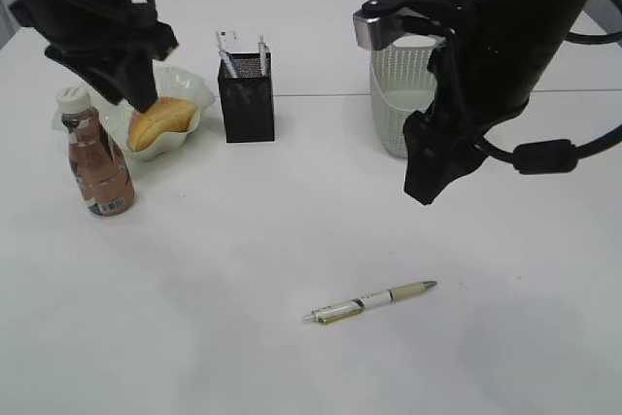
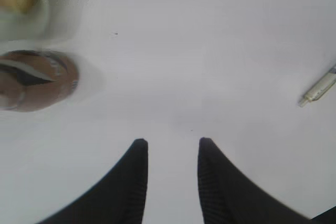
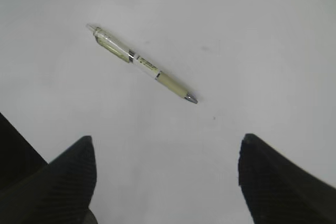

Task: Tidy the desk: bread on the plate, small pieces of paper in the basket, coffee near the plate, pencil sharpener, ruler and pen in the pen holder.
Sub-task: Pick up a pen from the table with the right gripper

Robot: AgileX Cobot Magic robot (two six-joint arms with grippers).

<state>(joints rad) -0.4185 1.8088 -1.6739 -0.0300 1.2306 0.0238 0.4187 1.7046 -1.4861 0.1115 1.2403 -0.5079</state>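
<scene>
Pen (image 1: 370, 301) lies loose on the bench (image 1: 194, 337), well clear of everything; right end effector (image 3: 167, 174) hangs above it, jaws wide and empty; left end effector (image 2: 172, 174) is narrow, empty, near the coffee bottle (image 1: 96, 156). Biggest risk imo: the thin pen rolling or skidding if one fingertip lands first; loads of open room around it, bench edge not close.

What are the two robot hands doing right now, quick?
Left gripper: jaws partly open, holding nothing.
Right gripper: jaws wide open, empty, above the pen.
</scene>
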